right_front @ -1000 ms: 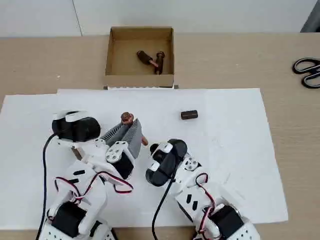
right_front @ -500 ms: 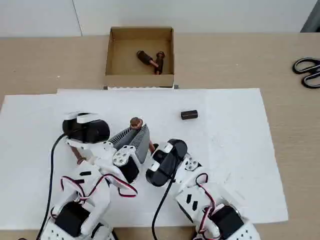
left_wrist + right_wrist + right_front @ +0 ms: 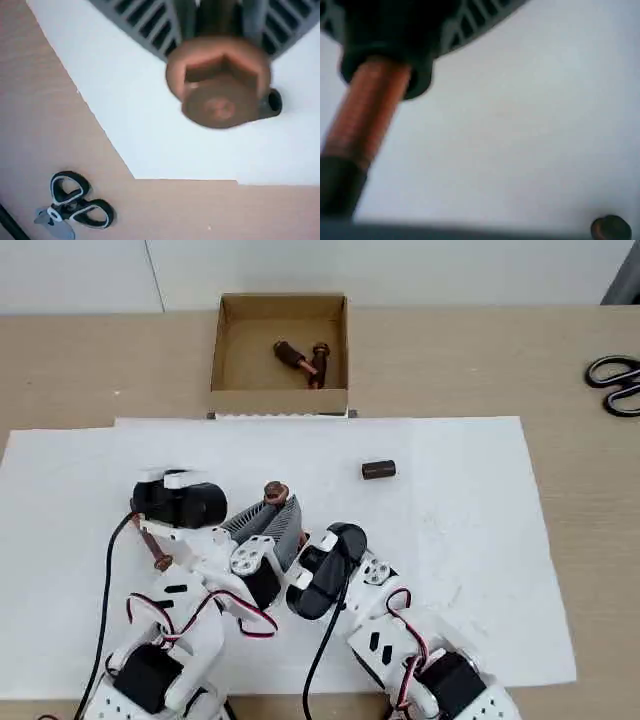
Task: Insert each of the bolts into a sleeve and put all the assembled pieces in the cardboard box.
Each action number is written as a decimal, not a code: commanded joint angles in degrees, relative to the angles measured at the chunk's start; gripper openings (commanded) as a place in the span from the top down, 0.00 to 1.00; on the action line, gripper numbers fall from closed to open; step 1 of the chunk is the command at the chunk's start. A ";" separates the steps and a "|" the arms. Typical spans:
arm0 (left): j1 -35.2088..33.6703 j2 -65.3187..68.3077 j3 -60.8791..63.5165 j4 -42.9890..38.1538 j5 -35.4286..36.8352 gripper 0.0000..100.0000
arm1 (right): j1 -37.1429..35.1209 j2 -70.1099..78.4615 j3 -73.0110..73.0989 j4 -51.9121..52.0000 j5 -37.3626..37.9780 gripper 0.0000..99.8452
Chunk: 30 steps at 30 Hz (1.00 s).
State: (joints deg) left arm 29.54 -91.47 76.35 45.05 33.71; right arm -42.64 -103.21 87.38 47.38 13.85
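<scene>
Near the middle of the paper (image 3: 450, 540), the left gripper (image 3: 272, 512) is clamped on a bolt (image 3: 277, 492). Its grey fingers (image 3: 255, 520) sit narrow on the shank, and the hex head juts just past their tips, toward the box (image 3: 228, 350). In the left wrist view the head sits right at the ends of the two ribbed fingers. The right gripper (image 3: 405, 30) is just beside the left one, the two arms nearly touching. In the right wrist view it grips a dark sleeve (image 3: 380, 65), and the bolt's threaded shank runs out of the sleeve's mouth. How deep the shank goes in, I cannot tell.

A loose sleeve (image 3: 378, 469) lies on its side on the paper, well apart from both grippers, between the right arm and the box. A second bolt (image 3: 160, 561) lies on the paper beside the left arm, partly under it. Scissors (image 3: 615, 383) lie on the bare table (image 3: 470, 360) at its right edge, well off the paper.

The box stands open just past the paper's far edge. Two assembled pieces lie inside, toward its right wall — a slanted piece (image 3: 292, 356) and a second piece (image 3: 320, 364), more upright in the high view, with their near ends close together.
</scene>
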 commanded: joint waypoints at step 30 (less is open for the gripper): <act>2.81 -0.09 2.51 14.59 -13.45 0.82 | -0.40 -0.66 -1.76 -1.89 0.09 1.00</act>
State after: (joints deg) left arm 32.88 -92.00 77.67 58.33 20.79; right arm -42.73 -103.03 87.65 47.47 13.93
